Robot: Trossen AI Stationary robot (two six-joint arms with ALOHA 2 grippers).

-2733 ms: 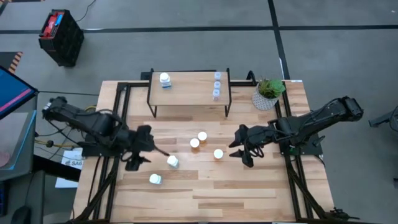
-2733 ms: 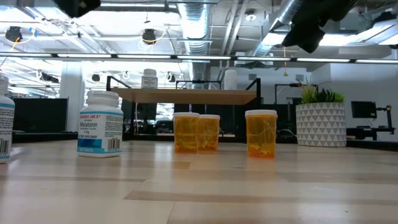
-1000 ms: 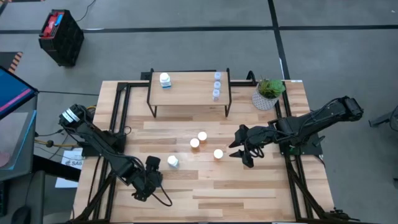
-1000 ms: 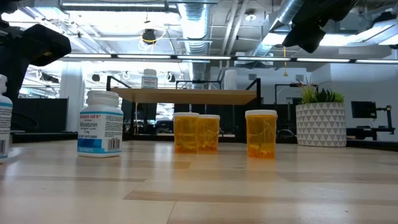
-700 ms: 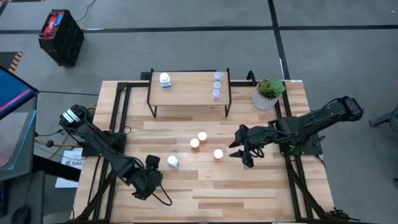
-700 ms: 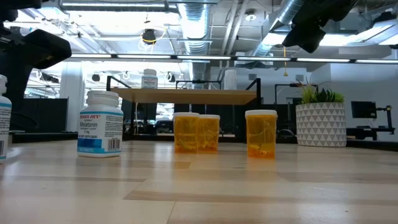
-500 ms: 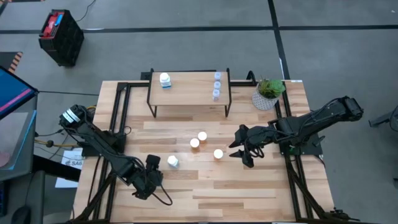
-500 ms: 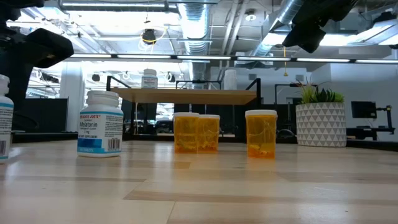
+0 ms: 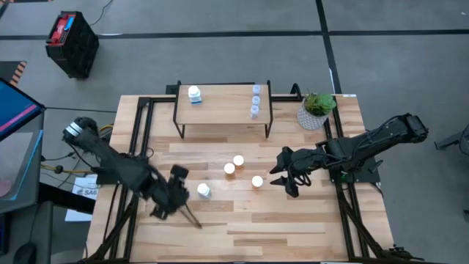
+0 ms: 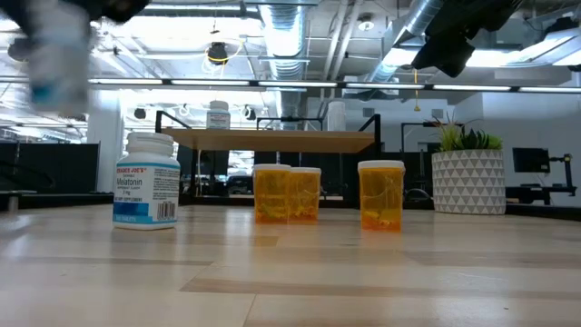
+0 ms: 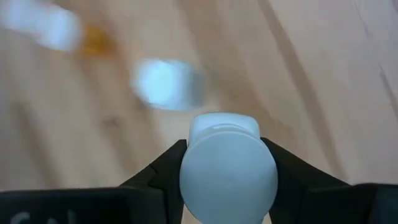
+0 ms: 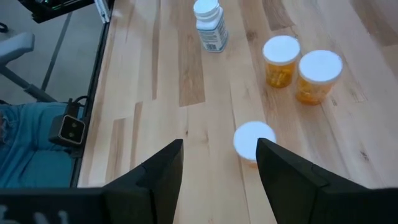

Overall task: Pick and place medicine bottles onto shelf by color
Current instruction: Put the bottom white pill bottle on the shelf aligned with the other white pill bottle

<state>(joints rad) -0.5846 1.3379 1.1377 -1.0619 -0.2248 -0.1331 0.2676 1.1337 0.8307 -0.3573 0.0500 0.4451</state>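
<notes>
The left wrist view shows the left claw (image 11: 227,177) gripping a white bottle (image 11: 227,168).

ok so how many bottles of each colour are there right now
white bottles: 3, counting the white bottle in the left gripper
orange bottles: 3
clear bottles: 3
total: 9
</notes>
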